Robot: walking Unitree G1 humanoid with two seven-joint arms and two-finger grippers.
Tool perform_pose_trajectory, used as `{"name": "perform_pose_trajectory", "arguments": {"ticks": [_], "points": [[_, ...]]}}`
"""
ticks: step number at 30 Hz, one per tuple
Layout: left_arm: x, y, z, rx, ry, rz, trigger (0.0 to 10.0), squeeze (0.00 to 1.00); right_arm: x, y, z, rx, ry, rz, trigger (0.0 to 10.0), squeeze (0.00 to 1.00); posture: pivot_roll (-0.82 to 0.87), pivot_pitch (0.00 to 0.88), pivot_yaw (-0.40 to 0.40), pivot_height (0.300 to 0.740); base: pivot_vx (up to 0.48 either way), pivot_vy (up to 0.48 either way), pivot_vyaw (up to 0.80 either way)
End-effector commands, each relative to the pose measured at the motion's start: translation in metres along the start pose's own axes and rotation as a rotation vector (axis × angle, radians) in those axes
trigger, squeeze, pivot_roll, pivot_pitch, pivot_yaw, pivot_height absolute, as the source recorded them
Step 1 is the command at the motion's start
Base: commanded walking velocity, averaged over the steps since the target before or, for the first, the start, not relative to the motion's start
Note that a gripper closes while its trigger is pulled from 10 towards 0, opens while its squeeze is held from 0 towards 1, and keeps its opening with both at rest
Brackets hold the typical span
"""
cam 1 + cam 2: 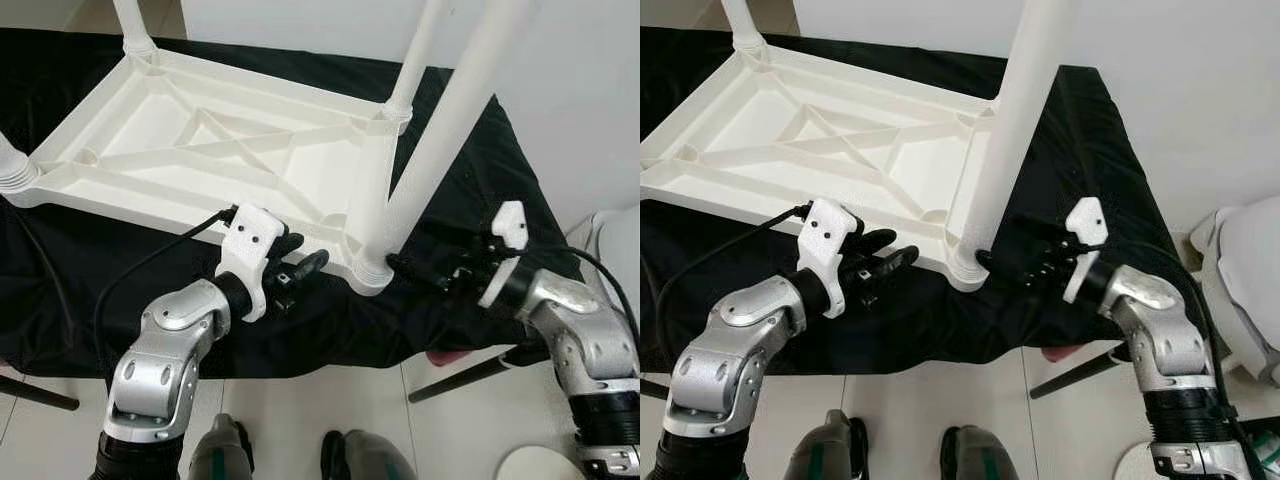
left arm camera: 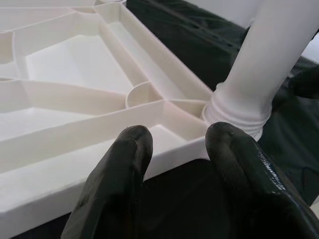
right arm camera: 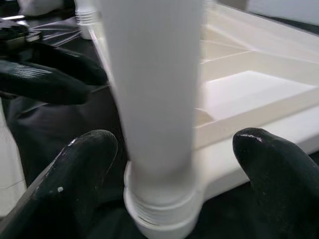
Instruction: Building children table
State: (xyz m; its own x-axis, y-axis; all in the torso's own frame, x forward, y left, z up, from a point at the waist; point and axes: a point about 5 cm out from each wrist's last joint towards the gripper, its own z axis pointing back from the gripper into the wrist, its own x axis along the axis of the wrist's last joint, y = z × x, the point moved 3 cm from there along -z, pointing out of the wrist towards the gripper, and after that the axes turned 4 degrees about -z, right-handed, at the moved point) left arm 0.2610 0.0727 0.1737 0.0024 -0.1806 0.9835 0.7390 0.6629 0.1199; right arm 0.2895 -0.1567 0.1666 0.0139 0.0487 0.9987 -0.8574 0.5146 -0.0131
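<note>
left tool (image 1: 300, 272) released, at tabletop (image 1: 150, 130) edge | right tool (image 3: 169, 164) released, straddling leg (image 1: 440, 130)

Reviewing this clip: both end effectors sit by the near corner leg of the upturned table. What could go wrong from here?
1. The near leg stands upright in its socket; a push from the open right end effector may jam or tip it.
2. That corner sits near the cloth's edge, so the tabletop may slide off.
3. The left end effector is open, bracing nothing.
</note>
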Motion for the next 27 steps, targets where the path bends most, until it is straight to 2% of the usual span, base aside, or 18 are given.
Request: {"name": "perform_pose_trajectory", "arguments": {"ticks": [1, 8, 12, 13, 20, 23, 27], "points": [[0.0, -0.001, 0.0, 0.048, 0.011, -0.01, 10.0, 0.0, -0.006, 0.002, -0.001, 0.038, 0.027, -0.005, 10.0, 0.0, -0.01, 0.078, -0.105, 0.74, 0.0, 0.0, 0.0], [0.001, -0.004, -0.002, 0.045, 0.012, -0.012, 10.0, 0.0, -0.009, 0.001, -0.003, 0.072, 0.047, 0.005, 10.0, 0.0, -0.01, 0.08, -0.117, 0.74, 0.0, 0.0, 0.0], [-0.002, -0.006, -0.007, 0.047, 0.003, -0.043, 10.0, 0.0, -0.007, -0.011, -0.017, 0.014, -0.009, 0.011, 10.0, 0.0, -0.02, 0.084, -0.12, 0.74, 0.0, 0.0, 0.0], [0.001, -0.007, -0.007, 0.038, -0.027, -0.039, 10.0, 0.0, -0.007, -0.013, -0.02, -0.008, -0.022, 0.007, 10.0, 0.0, -0.03, 0.08, -0.112, 0.74, 0.0, 0.0, 0.0], [0.001, -0.014, -0.005, 0.006, -0.042, -0.01, 10.0, 0.0, -0.009, -0.018, -0.03, -0.061, -0.053, -0.005, 10.0, 0.0, -0.02, 0.076, -0.109, 0.74, 0.0, 0.0, 0.0], [0.001, -0.025, 0.0, -0.045, -0.028, -0.079, 10.0, 0.0, -0.018, -0.012, -0.044, -0.108, -0.089, -0.029, 10.0, 0.0, 0.0, 0.065, -0.112, 0.74, 0.0, 0.0, 0.0], [0.002, -0.027, 0.001, -0.057, -0.027, -0.104, 10.0, 0.0, -0.021, -0.012, -0.047, -0.122, -0.098, -0.036, 10.0, 0.0, 0.0, 0.064, -0.112, 0.74, 0.0, 0.0, 0.0]]}}
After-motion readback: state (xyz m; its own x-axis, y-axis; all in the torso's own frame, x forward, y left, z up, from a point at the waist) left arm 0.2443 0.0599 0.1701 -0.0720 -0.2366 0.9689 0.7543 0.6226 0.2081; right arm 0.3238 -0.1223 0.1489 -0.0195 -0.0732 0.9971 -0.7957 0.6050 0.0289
